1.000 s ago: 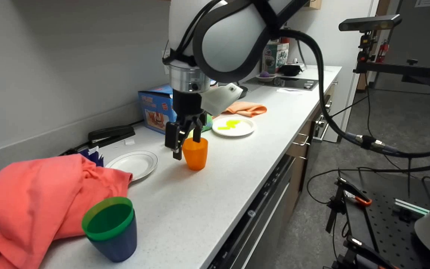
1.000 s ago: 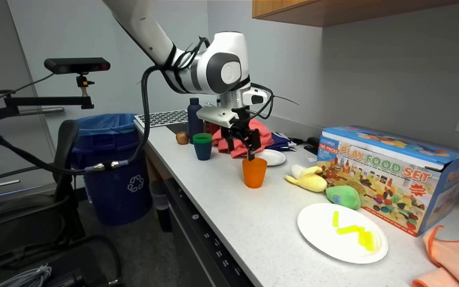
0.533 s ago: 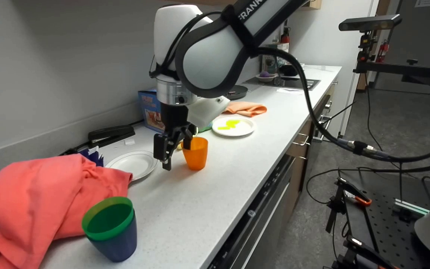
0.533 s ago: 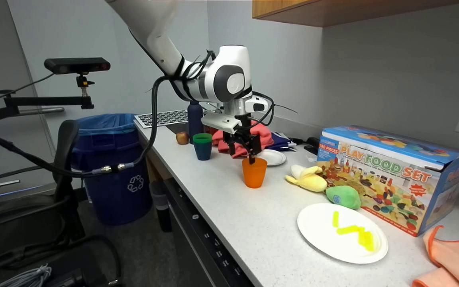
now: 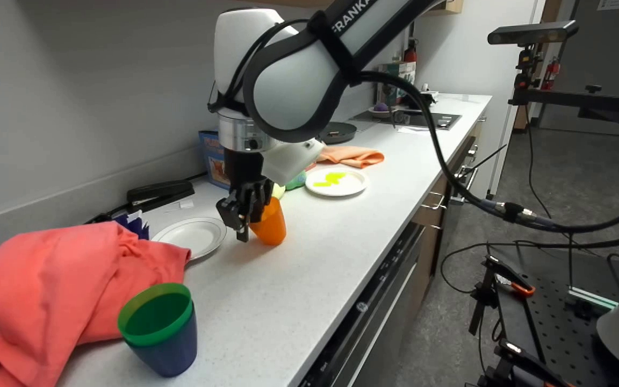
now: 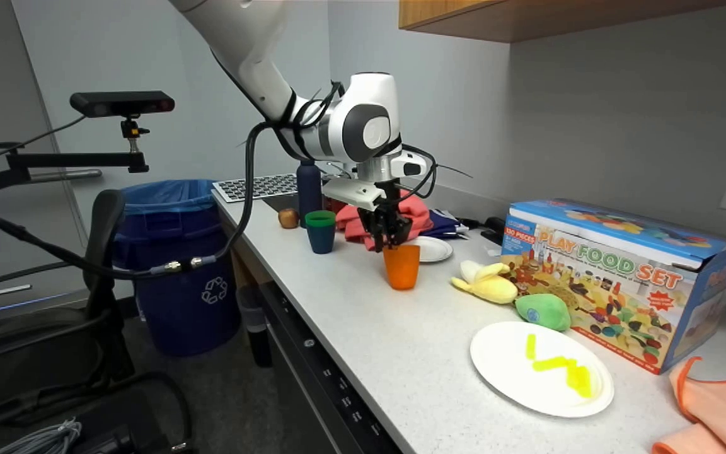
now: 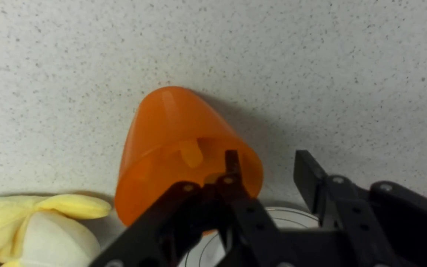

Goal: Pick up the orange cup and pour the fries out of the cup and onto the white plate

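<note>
The orange cup [image 5: 271, 224] leans on the counter, its rim tipped toward my gripper [image 7: 266, 154]. In the wrist view one finger reaches inside the cup's mouth and the other stands outside, with the cup's wall between them. A clear gap shows between the wall and the outer finger, so the jaws are part-way open. Inside the orange cup [image 7: 172, 115] a pale stick-shaped fry [image 7: 191, 152] shows; the rest of its contents is hidden. The white plate [image 6: 501, 362] lies flat with several bright yellow fries [image 6: 552, 364] on it, well apart from the cup.
A plain white plate [image 5: 194, 236] and a coral cloth [image 5: 67, 285] lie near the gripper. A toy banana [image 6: 486, 284] and a green toy [image 6: 543, 311] sit between the cup and the Play Food Set box [image 6: 615, 277]. A green cup [image 5: 156, 317] stands nested in a blue one.
The gripper has come down and away from the white plate, and its fingers have moved closer together. The orange cup, upright before, has tipped and shifted slightly with it.
</note>
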Controlling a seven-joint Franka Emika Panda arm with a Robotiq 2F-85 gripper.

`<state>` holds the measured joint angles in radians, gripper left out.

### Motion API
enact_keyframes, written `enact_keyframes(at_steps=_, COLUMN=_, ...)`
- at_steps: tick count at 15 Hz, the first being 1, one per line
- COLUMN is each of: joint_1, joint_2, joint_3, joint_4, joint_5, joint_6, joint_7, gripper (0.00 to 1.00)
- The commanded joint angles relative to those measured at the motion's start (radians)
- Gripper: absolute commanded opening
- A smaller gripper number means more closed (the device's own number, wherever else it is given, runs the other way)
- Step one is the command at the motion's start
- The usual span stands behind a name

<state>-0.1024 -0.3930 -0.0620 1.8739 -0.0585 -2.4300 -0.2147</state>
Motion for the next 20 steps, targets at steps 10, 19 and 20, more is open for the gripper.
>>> enact_keyframes(at_steps=10, joint_1=-0.002, joint_2=0.056, joint_3=0.084, joint_4=-0.017, joint_5=-0.043, joint_6=0.100, joint_7=-0.024, gripper=0.01)
enact_keyframes(at_steps=19, joint_1=0.031, joint_2=0.192, joint_3=0.127, joint_4=0.022, joint_5=-0.048, joint_6=0.116, joint_7=-0.083, gripper=0.01)
enact_keyframes(at_steps=20, joint_1=0.038, joint_2=0.207, joint_3=0.132, joint_4=0.027, joint_5=-0.050, joint_6=0.128, joint_7=-0.092, gripper=0.01)
